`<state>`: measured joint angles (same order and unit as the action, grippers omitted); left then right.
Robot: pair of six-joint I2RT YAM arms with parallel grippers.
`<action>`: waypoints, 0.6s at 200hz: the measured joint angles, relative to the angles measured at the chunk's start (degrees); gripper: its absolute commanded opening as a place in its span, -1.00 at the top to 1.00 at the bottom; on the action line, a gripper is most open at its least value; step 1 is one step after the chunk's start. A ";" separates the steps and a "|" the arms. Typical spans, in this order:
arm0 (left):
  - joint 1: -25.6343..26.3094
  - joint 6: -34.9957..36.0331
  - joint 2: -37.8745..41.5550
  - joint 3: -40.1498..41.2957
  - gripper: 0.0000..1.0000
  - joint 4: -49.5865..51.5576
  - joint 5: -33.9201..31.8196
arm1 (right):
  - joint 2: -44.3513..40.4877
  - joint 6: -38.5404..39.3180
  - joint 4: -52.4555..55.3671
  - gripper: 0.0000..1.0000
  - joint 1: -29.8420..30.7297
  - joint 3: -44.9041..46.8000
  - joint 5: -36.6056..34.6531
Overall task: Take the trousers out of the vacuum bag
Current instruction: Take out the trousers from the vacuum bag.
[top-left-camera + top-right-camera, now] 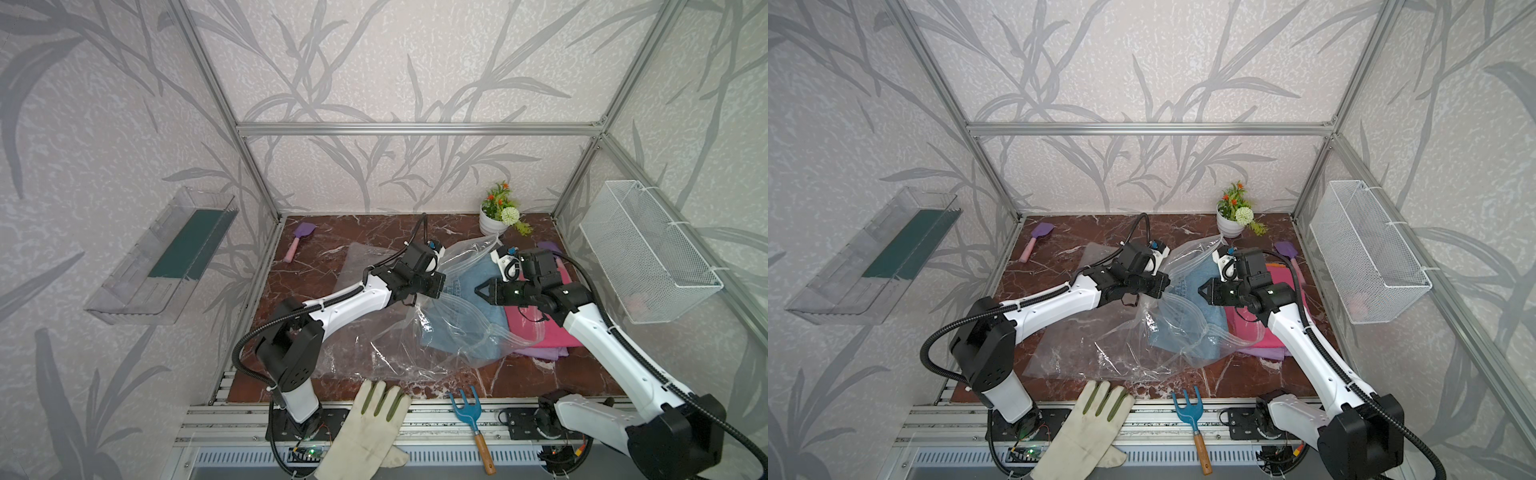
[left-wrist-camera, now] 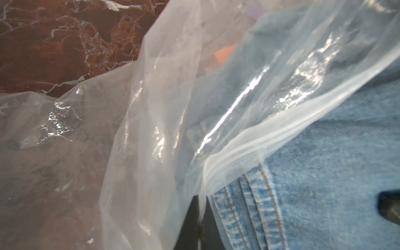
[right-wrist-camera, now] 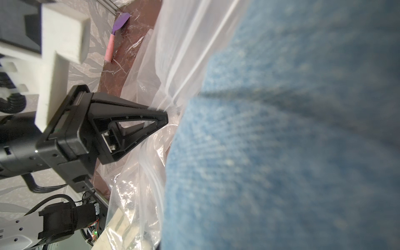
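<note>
Cream glove (image 1: 365, 428) and blue hand fork (image 1: 467, 409) lie near side of vacuum bag (image 1: 365, 353) on red marble table (image 1: 324, 232), leaf-print walls; left gripper (image 3: 165, 116) pinches its mouth; right gripper (image 1: 478, 289) at denim trousers (image 1: 476, 272) there, grip unclear.

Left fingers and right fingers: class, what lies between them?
Blue jeans, sticking out of the bag's mouth, fill the gap between the left fingers and right fingers. Both top views show this.
</note>
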<state>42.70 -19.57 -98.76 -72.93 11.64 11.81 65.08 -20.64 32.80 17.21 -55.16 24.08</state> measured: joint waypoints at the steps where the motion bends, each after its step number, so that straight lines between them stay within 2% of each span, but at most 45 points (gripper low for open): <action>1: 0.00 0.00 -0.02 0.00 1.00 -0.02 0.00 | 0.00 0.02 0.04 0.90 -0.02 -0.04 -0.04; 55: 0.11 0.07 -0.07 1.16 1.00 -0.94 -0.57 | 0.44 1.70 3.10 0.89 -2.99 -3.08 -0.42; 120: 0.13 0.59 0.07 4.50 1.00 -3.80 -1.79 | 4.28 1.44 2.99 0.92 -9.03 -5.22 4.90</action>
<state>42.83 -18.98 -98.70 -68.42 7.84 10.02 69.36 -19.20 35.79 8.19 -60.38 28.97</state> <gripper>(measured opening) 0.047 0.184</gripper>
